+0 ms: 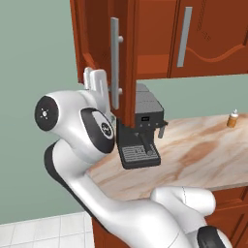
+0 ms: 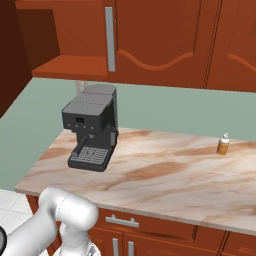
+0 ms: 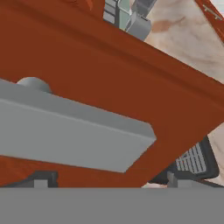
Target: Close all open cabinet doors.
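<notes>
Overhead, reddish-brown open cabinet door (image 1: 127,58), edge-on, long silver handle (image 1: 115,63).

Pale green wall (image 2: 165,107), marble counter (image 2: 165,175) — white tiled floor (image 1: 43,230) below.

— What colour are the cabinet doors (image 1: 131,53)?
— Reddish-brown, with a silver handle (image 1: 115,63).
— The tabletop (image 2: 165,175)?
— Beige marble with rusty veins; coffee machine (image 2: 91,127) dark grey, bottle (image 2: 223,144) orange, wall (image 2: 165,107) pale green.
</notes>
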Motion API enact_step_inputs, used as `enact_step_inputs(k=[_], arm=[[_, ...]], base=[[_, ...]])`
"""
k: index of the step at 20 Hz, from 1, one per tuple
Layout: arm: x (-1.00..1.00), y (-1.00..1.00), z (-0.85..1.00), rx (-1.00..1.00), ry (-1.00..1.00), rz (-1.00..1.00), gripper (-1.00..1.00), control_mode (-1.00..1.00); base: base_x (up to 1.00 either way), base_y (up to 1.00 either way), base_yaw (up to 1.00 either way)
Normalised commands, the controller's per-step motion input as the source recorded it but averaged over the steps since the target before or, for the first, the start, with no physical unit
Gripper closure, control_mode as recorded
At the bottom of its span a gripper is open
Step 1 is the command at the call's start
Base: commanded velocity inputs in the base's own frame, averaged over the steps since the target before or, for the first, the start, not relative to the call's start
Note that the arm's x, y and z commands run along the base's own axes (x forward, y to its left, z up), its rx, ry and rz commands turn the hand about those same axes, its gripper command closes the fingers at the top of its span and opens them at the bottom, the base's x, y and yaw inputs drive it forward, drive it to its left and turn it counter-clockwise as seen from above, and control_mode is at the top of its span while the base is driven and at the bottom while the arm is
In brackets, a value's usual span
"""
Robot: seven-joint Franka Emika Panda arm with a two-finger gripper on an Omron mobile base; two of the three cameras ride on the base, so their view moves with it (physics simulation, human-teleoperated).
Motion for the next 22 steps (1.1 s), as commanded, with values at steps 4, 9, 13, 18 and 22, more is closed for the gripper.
enact_step_inputs(k=[4,9,13,18,22], arm=[[-0.01,-0.43,0.02,0.0,-0.01,-0.11,-1.0,-1.0],[0.01,-0.45,0.0,0.0,0.0,-0.13,-1.0,-1.0],[0.1,-0.33,0.0,0.0,0.0,-0.14,-1.0,-1.0],[0.18,-0.32,0.03,0.0,-0.04,-0.14,-1.0,-1.0],[0.32,-0.26,0.07,0.0,-0.05,-0.11,-1.0,-1.0]], base=[[0.0,0.0,0.0],[0.0,0.0,0.0],[0.0,0.0,0.0],[0.0,0.0,0.0],[0.0,0.0,0.0]])
